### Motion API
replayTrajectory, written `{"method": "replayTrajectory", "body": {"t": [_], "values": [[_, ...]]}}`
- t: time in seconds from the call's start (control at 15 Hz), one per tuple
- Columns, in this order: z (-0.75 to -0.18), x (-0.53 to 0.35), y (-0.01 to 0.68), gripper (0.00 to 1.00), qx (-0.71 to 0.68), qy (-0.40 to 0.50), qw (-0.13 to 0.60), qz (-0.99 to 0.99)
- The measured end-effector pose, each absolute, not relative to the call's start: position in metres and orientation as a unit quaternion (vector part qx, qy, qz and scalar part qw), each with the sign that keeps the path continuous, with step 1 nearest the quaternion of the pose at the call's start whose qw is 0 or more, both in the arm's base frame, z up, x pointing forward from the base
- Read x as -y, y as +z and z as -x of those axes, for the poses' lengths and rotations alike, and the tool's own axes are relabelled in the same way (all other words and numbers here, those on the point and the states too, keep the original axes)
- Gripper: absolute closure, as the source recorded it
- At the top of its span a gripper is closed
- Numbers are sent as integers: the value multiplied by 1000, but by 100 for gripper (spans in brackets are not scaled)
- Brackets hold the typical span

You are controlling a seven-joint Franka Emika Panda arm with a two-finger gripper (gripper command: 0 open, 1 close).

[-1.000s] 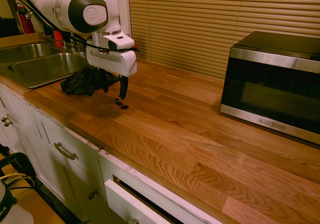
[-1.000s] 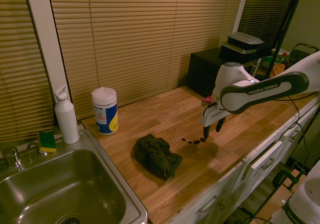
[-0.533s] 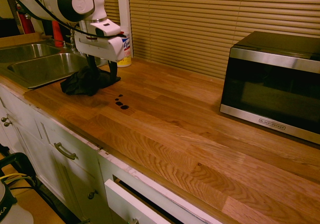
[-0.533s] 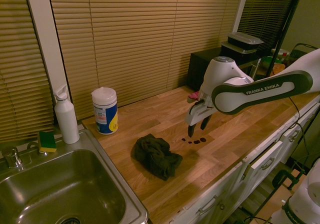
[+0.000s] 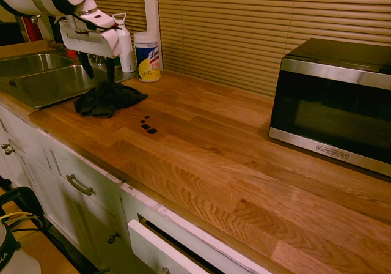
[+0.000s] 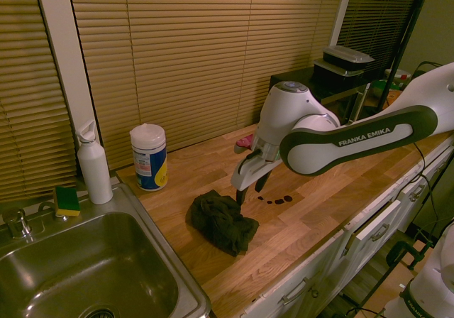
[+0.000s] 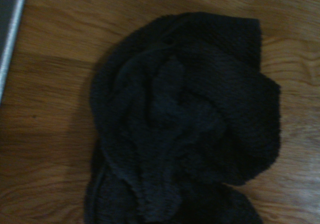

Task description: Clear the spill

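White arm reaches in from upper left in first exterior view, gripper pointing down, two fingers apart, above one crumpled dark cloth; spill, four dark blots, on wooden counter near cloth. Second exterior view: one wipes canister, one white bottle, one sponge by sink. Wrist view: cloth folds, blurred.

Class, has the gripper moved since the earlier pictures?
Yes: in the second exterior view the gripper has shifted left, toward the sink, away from the dark drops.
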State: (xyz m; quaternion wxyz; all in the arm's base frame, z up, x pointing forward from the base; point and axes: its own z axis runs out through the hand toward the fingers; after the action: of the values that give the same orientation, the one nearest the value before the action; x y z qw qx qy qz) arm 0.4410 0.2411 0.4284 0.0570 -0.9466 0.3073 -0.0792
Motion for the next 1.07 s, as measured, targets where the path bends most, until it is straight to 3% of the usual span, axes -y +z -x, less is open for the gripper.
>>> {"method": "replayTrajectory", "body": {"t": [0.73, 0.8, 1.07], "values": [[-485, -314, 354, 0, -314, -77, -2, 946], [-488, -316, 349, 100, -316, -77, -8, 946], [-490, -319, 342, 100, -322, -74, -19, 944]]}}
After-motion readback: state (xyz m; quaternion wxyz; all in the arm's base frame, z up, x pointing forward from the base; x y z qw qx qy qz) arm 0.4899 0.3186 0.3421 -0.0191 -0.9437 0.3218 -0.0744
